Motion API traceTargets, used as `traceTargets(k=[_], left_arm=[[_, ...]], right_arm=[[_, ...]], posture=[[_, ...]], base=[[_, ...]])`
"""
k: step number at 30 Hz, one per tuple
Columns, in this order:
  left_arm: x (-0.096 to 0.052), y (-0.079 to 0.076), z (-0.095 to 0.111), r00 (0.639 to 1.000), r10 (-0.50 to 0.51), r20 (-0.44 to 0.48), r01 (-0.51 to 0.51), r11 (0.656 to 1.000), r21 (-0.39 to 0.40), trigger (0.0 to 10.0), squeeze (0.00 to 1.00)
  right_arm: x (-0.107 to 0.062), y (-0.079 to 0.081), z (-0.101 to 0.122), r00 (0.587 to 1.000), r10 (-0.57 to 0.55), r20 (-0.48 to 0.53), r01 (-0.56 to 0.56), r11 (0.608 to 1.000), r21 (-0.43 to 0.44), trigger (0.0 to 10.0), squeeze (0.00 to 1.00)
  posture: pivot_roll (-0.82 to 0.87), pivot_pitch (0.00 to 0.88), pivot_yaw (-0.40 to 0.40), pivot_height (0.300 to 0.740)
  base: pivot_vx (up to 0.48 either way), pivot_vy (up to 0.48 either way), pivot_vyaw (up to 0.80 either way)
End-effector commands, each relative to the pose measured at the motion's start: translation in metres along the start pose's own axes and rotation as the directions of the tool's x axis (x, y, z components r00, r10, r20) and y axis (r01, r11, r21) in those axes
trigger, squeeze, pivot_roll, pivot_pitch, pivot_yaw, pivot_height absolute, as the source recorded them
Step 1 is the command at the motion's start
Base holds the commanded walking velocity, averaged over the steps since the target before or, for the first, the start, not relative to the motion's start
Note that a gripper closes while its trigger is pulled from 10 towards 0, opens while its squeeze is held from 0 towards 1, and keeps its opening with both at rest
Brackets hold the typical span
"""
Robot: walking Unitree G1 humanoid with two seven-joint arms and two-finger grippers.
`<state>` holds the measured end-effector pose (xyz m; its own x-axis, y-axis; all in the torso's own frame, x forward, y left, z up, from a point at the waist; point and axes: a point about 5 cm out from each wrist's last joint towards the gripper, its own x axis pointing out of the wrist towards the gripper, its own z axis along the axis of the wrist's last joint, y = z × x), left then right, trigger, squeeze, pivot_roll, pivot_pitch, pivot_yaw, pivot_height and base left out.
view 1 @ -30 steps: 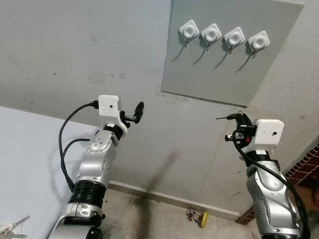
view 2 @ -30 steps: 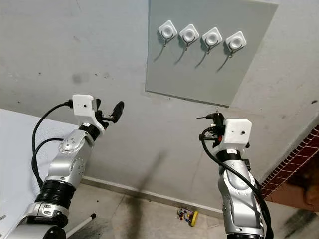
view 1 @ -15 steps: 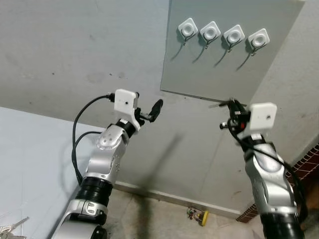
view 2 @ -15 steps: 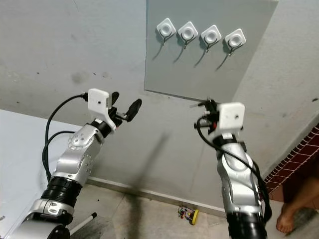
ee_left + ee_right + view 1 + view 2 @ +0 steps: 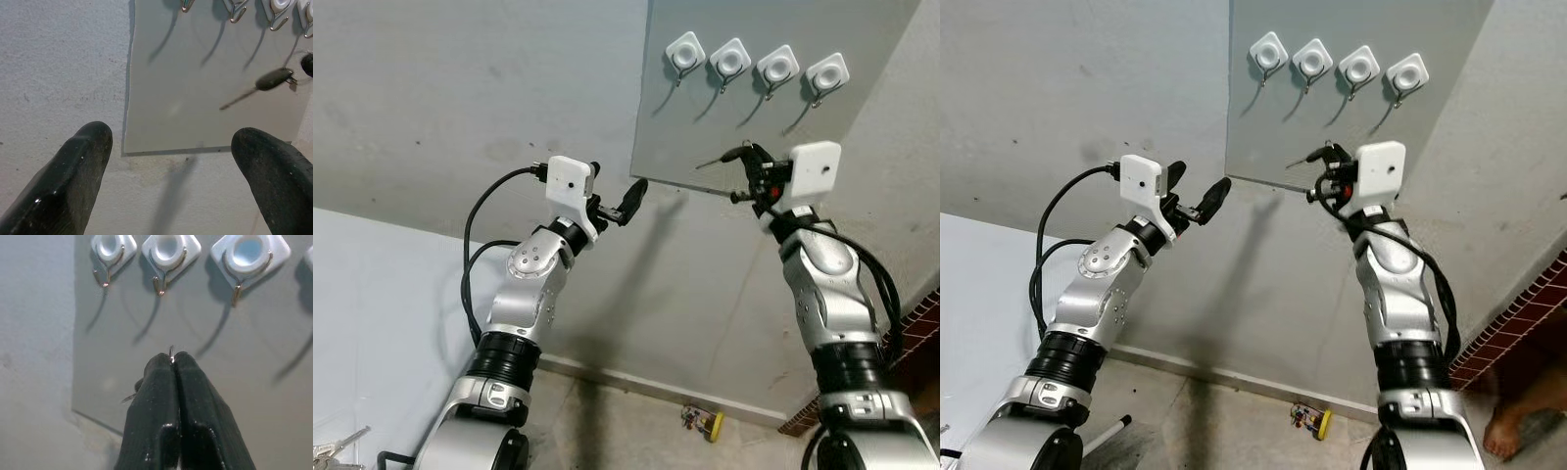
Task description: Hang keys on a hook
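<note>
Four hooks [image 5: 757,71] on grey board [image 5: 705,147]; right gripper [image 5: 751,162] pinching key [image 5: 266,84] below, left gripper [image 5: 628,201] spread.

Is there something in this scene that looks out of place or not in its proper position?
Yes. A small yellow object lies on the floor by the wall base, like dropped litter. A loose bunch of keys lies on the white surface at lower left, while all four hooks on the grey board hang empty.

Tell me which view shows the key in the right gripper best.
The left wrist view: the key shows whole, dark head and thin blade, against the grey board. The eye views show it small at the right gripper. In the right wrist view the shut fingers hide most of it.
</note>
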<state>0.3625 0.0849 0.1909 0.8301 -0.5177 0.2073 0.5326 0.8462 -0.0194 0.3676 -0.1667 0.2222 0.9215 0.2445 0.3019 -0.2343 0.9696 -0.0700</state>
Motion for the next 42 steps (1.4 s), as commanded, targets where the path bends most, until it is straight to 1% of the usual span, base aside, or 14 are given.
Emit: traceTargets(k=[1,2,6,9,13,14,15,17,21,25,34,39,41,42], left_arm=[[0.005,-0.005,0.006,1.000,-0.027,0.016,0.027,0.999,0.017,10.0,0.00],[0.004,-0.006,0.006,0.999,-0.029,0.014,0.029,0.999,0.020,10.0,0.00],[0.003,-0.008,0.004,0.999,-0.035,0.011,0.035,0.999,0.023,10.0,0.00],[0.003,-0.011,0.003,0.999,-0.041,0.008,0.041,0.999,0.030,10.0,0.00],[0.002,-0.010,0.003,0.999,-0.038,0.007,0.038,0.999,0.026,10.0,0.00],[0.002,-0.011,0.003,0.999,-0.035,0.007,0.035,0.999,0.024,10.0,0.00],[0.002,-0.011,0.003,0.999,-0.035,0.007,0.035,0.999,0.024,10.0,0.00],[0.002,-0.011,0.003,0.999,-0.034,0.007,0.034,0.999,0.024,10.0,0.00],[0.001,-0.010,0.003,1.000,-0.028,0.007,0.027,0.999,0.025,10.0,0.00],[0.001,-0.010,0.003,1.000,-0.025,0.007,0.025,0.999,0.025,10.0,0.00],[-0.001,-0.010,0.001,1.000,-0.015,0.001,0.015,1.000,0.020,10.0,0.00],[-0.001,-0.010,0.001,1.000,-0.012,0.001,0.012,1.000,0.020,10.0,0.00],[-0.001,-0.009,0.000,1.000,-0.008,0.000,0.008,1.000,0.018,10.0,0.00],[-0.001,-0.009,0.000,1.000,-0.008,0.000,0.008,1.000,0.018,10.0,0.00]], right_arm=[[0.011,0.000,0.009,0.999,0.012,0.036,-0.013,0.999,0.031,10.0,0.00],[0.017,0.000,0.012,0.999,0.017,0.039,-0.019,0.999,0.042,10.0,0.00],[0.024,0.001,0.017,0.998,0.034,0.057,-0.038,0.997,0.066,10.0,0.00],[0.032,0.003,0.023,0.995,0.058,0.078,-0.067,0.991,0.116,10.0,0.00],[0.037,0.004,0.028,0.992,0.069,0.102,-0.084,0.985,0.149,10.0,0.00],[0.040,0.004,0.031,0.991,0.071,0.115,-0.091,0.979,0.183,10.0,0.00],[0.040,0.004,0.031,0.991,0.071,0.115,-0.091,0.979,0.183,10.0,0.00],[0.043,0.005,0.034,0.988,0.078,0.131,-0.105,0.970,0.221,10.0,0.00],[0.045,0.006,0.036,0.986,0.085,0.143,-0.118,0.964,0.238,10.0,0.00],[0.046,0.006,0.037,0.985,0.090,0.145,-0.123,0.965,0.234,10.0,0.00],[0.048,0.001,0.040,0.985,0.064,0.159,-0.105,0.959,0.263,10.0,0.00],[0.050,-0.003,0.042,0.986,0.039,0.163,-0.086,0.952,0.294,10.0,0.00],[0.052,-0.009,0.044,0.985,0.013,0.170,-0.071,0.938,0.339,10.0,0.00],[0.052,-0.009,0.044,0.985,0.013,0.170,-0.071,0.938,0.339,10.0,0.00]], posture=[[-0.06,0.000,-0.047,0.740],[-0.06,0.000,-0.049,0.740],[-0.06,0.000,-0.054,0.740],[-0.05,0.000,-0.061,0.740],[-0.05,0.000,-0.064,0.740],[-0.05,0.000,-0.068,0.740],[-0.05,0.000,-0.068,0.740],[-0.04,0.000,-0.071,0.740],[-0.04,0.000,-0.075,0.740],[-0.04,0.000,-0.077,0.740],[-0.04,0.000,-0.081,0.740],[-0.04,0.000,-0.081,0.740],[-0.04,0.000,-0.083,0.740],[-0.04,0.000,-0.083,0.740]], base=[[0.000,0.000,0.00],[0.000,0.000,0.00],[0.000,0.000,0.00],[0.000,0.000,0.00],[0.000,0.000,0.00],[0.000,0.000,0.00],[0.000,0.000,0.00],[0.000,0.000,0.00],[0.000,0.000,0.00],[0.000,0.000,0.00],[0.000,0.000,0.00],[0.000,0.000,0.00],[0.000,0.000,0.00],[0.000,0.000,0.00]])
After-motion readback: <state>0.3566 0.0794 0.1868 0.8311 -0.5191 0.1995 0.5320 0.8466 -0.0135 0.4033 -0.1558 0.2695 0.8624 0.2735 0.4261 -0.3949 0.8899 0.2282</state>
